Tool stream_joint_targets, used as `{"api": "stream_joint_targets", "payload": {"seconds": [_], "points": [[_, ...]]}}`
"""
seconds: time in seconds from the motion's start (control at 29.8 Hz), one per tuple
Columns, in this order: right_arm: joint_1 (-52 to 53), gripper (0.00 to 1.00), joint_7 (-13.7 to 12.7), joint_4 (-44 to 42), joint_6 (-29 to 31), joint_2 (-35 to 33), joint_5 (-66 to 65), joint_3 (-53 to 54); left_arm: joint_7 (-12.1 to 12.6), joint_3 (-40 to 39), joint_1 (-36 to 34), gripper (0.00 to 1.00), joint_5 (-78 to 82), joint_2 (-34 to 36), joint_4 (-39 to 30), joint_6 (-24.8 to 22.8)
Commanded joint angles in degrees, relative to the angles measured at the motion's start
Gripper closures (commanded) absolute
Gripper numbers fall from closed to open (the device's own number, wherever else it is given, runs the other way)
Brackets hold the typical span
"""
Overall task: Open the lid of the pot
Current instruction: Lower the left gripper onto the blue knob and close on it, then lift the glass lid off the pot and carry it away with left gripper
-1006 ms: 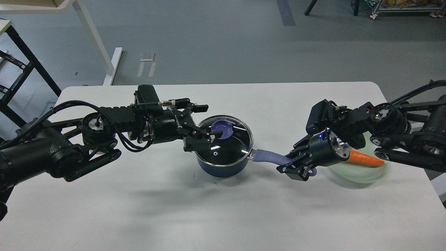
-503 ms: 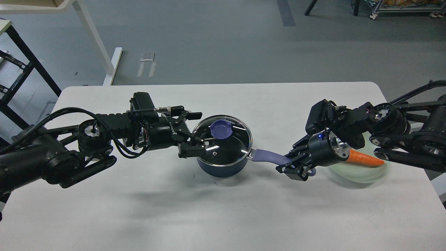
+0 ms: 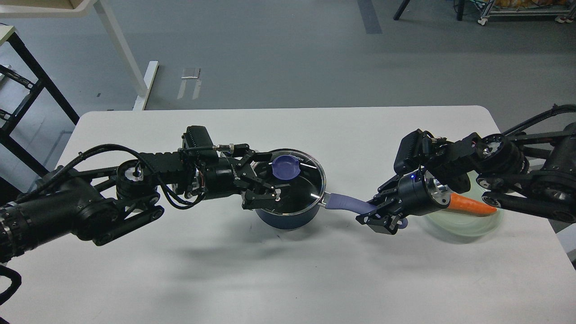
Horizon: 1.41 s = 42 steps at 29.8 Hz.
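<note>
Left gripper [image 3: 264, 177]: fingers spread over the left part of the glass lid [image 3: 294, 182], gripping nothing. The lid sits on the blue pot [image 3: 283, 219] at frame centre, purple knob [image 3: 285, 168] uppermost. Right gripper [image 3: 380, 217]: clamped on the pot handle [image 3: 346, 203]. Right of it, a carrot [image 3: 470, 204] lies on a plate [image 3: 468, 225].

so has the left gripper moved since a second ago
Yes. The left gripper pulled back left, then came right again, judged against the pot lid.

Left gripper [image 3: 265, 177], withdrawn from the round purple lid knob [image 3: 286, 167], has readvanced, jaws spread beside it.
</note>
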Motion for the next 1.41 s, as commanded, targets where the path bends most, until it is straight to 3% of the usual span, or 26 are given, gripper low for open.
{"api": "stream_joint_targets", "payload": {"seconds": [0.0,0.37,0.47,0.54,0.6,0.67,0.94,1.14,1.37], "points": [[-0.1,0.71,0.0,0.0,-0.1,-0.2,0.0,0.0,0.0,0.0,-0.1,0.01,0.1,-0.9,1.1,0.0],[-0.2,0.70,0.0,0.0,-0.1,-0.3,0.0,0.1,0.0,0.0,-0.2,0.01,0.4,-3.5,3.5,0.2],[-0.3,0.70,0.0,0.0,-0.1,-0.3,0.0,0.1,0.0,0.0,-0.3,0.06,0.5,-3.8,3.6,0.3],[-0.3,0.70,0.0,0.0,-0.1,-0.3,0.0,0.1,0.0,0.1,-0.4,0.18,0.6,-3.8,3.6,0.3],[-0.3,0.70,0.0,0.1,-0.1,-0.3,0.0,0.0,0.0,0.1,-0.5,0.43,0.7,-3.9,4.0,0.5],[-0.3,0.70,0.0,0.1,-0.1,-0.3,0.0,0.0,0.0,0.1,-0.7,0.61,0.7,-3.9,4.0,0.6],[-0.2,0.70,0.0,0.0,-0.1,-0.3,0.0,0.1,0.0,0.0,-1.2,0.73,0.7,-3.7,4.0,1.2],[-0.2,0.70,0.0,0.1,-0.1,-0.4,0.0,0.0,0.0,0.0,-3.9,0.73,0.3,-3.2,2.7,1.2],[-0.2,0.70,0.0,0.1,-0.1,-0.8,0.0,0.0,0.0,-0.1,-6.9,0.71,-1.2,8.6,-3.1,1.4]]}}
